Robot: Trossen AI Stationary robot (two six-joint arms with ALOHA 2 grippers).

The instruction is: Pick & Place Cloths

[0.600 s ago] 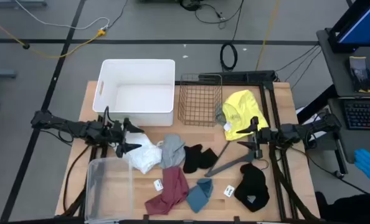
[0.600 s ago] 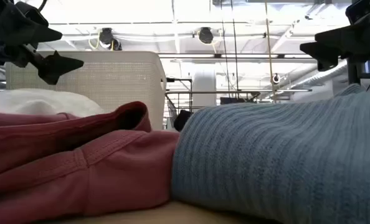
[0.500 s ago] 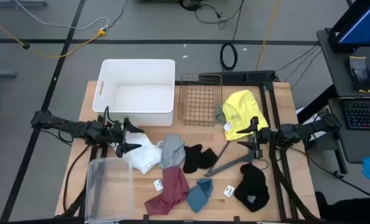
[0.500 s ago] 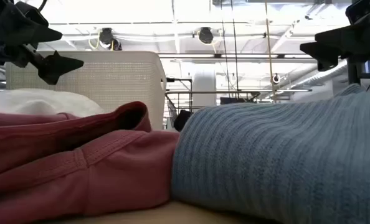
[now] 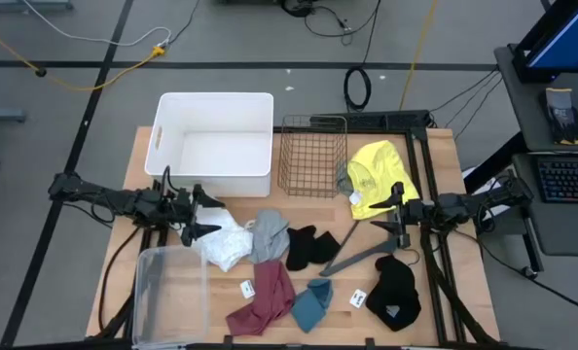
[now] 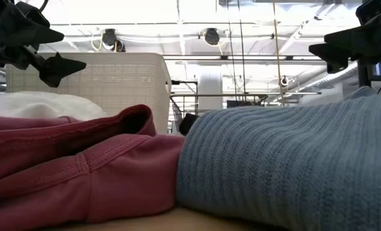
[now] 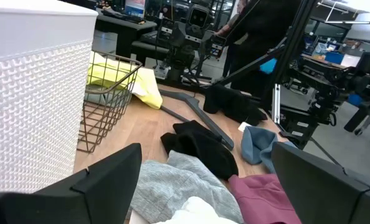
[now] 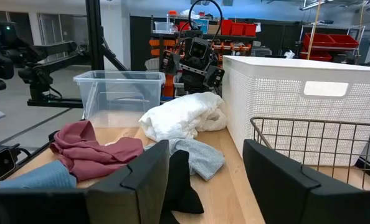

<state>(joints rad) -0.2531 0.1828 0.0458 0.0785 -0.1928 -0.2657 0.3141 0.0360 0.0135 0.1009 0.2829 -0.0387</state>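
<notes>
Several cloths lie on the wooden table: a white one point(image 5: 225, 239), a grey one point(image 5: 270, 235), a black one point(image 5: 313, 246), a maroon one point(image 5: 265, 297), a teal-blue one point(image 5: 311, 303), another black one point(image 5: 396, 292), and a yellow one point(image 5: 377, 177) beside the wire basket. My left gripper point(image 5: 203, 216) hovers open above the white cloth's left edge; the grey cloth point(image 7: 179, 183) shows between its fingers. My right gripper point(image 5: 399, 214) hovers open just below the yellow cloth, pointing at the table's left. Neither touches anything.
A white bin point(image 5: 216, 141) and a wire basket point(image 5: 311, 156) stand at the far side. A clear plastic tub point(image 5: 170, 292) sits at the near left. A dark grey hanger point(image 5: 357, 255) lies between the black cloths. White tags point(image 5: 247, 288) lie near the maroon cloth.
Both arms have kept still and the cloths lie as before. A blue-gloved hand at the picture's right edge, beyond the table, has drawn out of view.
</notes>
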